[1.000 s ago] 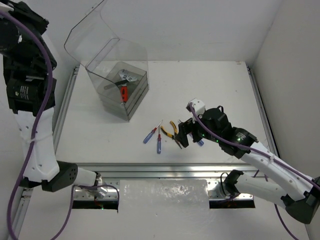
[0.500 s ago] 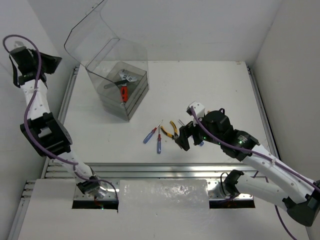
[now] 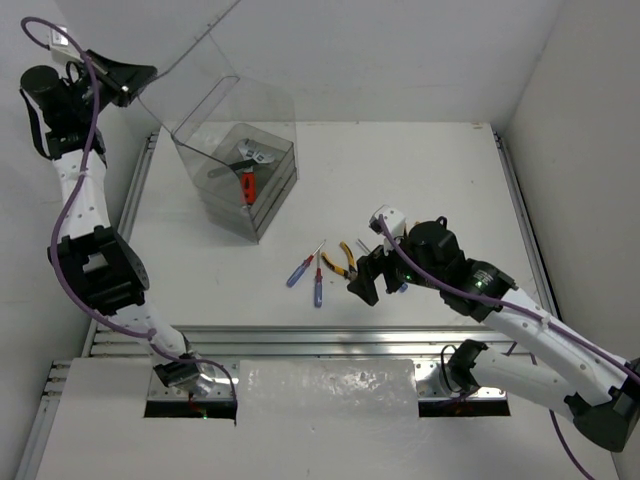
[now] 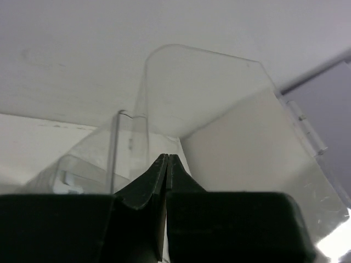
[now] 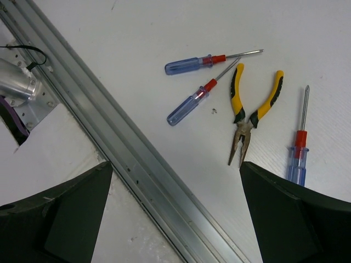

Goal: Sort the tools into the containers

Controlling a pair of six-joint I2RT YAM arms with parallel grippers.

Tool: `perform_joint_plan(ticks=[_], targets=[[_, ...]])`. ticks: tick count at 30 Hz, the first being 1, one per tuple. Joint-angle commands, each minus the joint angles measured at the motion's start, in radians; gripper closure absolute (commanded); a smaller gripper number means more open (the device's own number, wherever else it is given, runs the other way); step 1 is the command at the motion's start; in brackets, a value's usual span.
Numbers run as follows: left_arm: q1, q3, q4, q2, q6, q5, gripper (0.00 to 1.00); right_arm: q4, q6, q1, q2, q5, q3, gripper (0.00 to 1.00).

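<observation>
While the left gripper hangs high at the edge of the raised lid of the clear box, its fingers pressed together, the right gripper hovers with its fingers spread wide over loose tools on the white table. Below it lie yellow-handled pliers. A blue-handled screwdriver and a second screwdriver lie just beside them. A third screwdriver has its handle end hidden behind one finger. A red-handled wrench lies inside the box. An aluminium rail borders the near edge.
</observation>
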Motion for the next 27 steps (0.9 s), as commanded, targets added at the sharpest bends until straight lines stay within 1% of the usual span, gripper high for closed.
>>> perform_joint_plan(ticks=[1,3,5,7,8,9,10,11,12,13,14,15,16,17,18,19,20,21,22,23,24,25,26,27], targets=[[-0.064,0.027,0.051,-0.008,-0.015,0.120,1.00,0.044,-0.018,-0.002,-0.008,-0.020,-0.001,0.01],[-0.090,0.016,0.065,-0.031,-0.017,0.151,1.00,0.044,-0.024,-0.002,-0.011,-0.023,-0.002,0.01],[-0.121,0.031,0.034,-0.057,0.014,0.160,1.00,0.051,-0.029,-0.002,-0.011,-0.025,-0.007,0.01],[-0.123,0.030,-0.032,-0.100,0.043,0.119,1.00,0.056,-0.021,-0.002,-0.004,-0.011,-0.008,0.01],[-0.121,0.039,-0.096,-0.112,0.079,0.103,0.99,0.058,-0.012,-0.002,0.003,0.030,-0.007,0.01],[-0.120,0.050,-0.134,-0.121,0.101,0.086,0.93,0.067,-0.002,-0.004,0.007,0.056,-0.008,0.01],[-0.120,0.067,-0.171,-0.146,0.126,0.047,0.91,0.073,0.029,-0.002,0.022,0.084,-0.005,0.01],[-0.121,0.068,-0.261,-0.161,0.168,0.025,0.89,0.081,0.048,-0.002,0.033,0.108,-0.004,0.01],[-0.123,0.059,-0.286,-0.181,0.184,0.004,0.78,0.105,0.066,-0.005,0.047,0.139,0.004,0.01],[-0.123,0.014,-0.300,-0.238,0.213,-0.033,0.68,0.125,0.125,-0.010,0.076,0.159,0.006,0.01],[-0.123,-0.022,-0.311,-0.273,0.227,-0.052,0.52,0.152,0.155,-0.040,0.093,0.149,0.006,0.01],[-0.123,-0.068,-0.320,-0.364,0.244,-0.116,0.31,0.239,0.181,-0.069,0.116,0.035,0.003,0.01],[-0.123,-0.153,-0.342,-0.416,0.268,-0.162,0.19,0.295,0.262,-0.102,0.143,-0.035,-0.002,0.01],[-0.124,-0.192,-0.398,-0.462,0.319,-0.206,0.04,0.355,0.319,-0.173,0.215,-0.107,-0.007,0.01],[-0.123,-0.239,-0.414,-0.561,0.337,-0.269,0.00,0.519,0.378,-0.206,0.257,-0.232,-0.029,0.01],[-0.124,-0.345,-0.424,-0.616,0.365,-0.288,0.00,0.615,0.504,-0.231,0.301,-0.279,-0.039,0.02],[-0.126,-0.404,-0.422,-0.667,0.377,-0.302,0.00,0.700,0.563,-0.261,0.413,-0.319,-0.039,0.02],[-0.126,-0.472,-0.411,-0.780,0.385,-0.323,0.00,0.843,0.657,-0.271,0.479,-0.357,-0.001,0.03],[-0.129,-0.608,-0.391,-0.837,0.419,-0.329,0.00,0.910,0.704,-0.280,0.551,-0.434,0.031,0.04],[-0.149,-0.669,-0.357,-0.888,0.445,-0.346,0.00,0.970,0.756,-0.291,0.702,-0.474,0.108,0.07],[-0.173,-0.724,-0.357,-0.974,0.466,-0.468,0.00,1.098,0.808,-0.292,0.778,-0.508,0.149,0.08],[-0.199,-0.819,-0.351,-1.008,0.497,-0.528,0.00,1.148,0.906,-0.297,0.849,-0.543,0.191,0.13],[-0.225,-0.856,-0.351,-1.032,0.514,-0.564,0.00,1.211,0.946,-0.297,0.975,-0.546,0.272,0.15],[-0.232,-0.908,-0.359,-1.066,0.531,-0.602,0.00,1.225,0.991,-0.297,1.031,-0.546,0.316,0.17]])
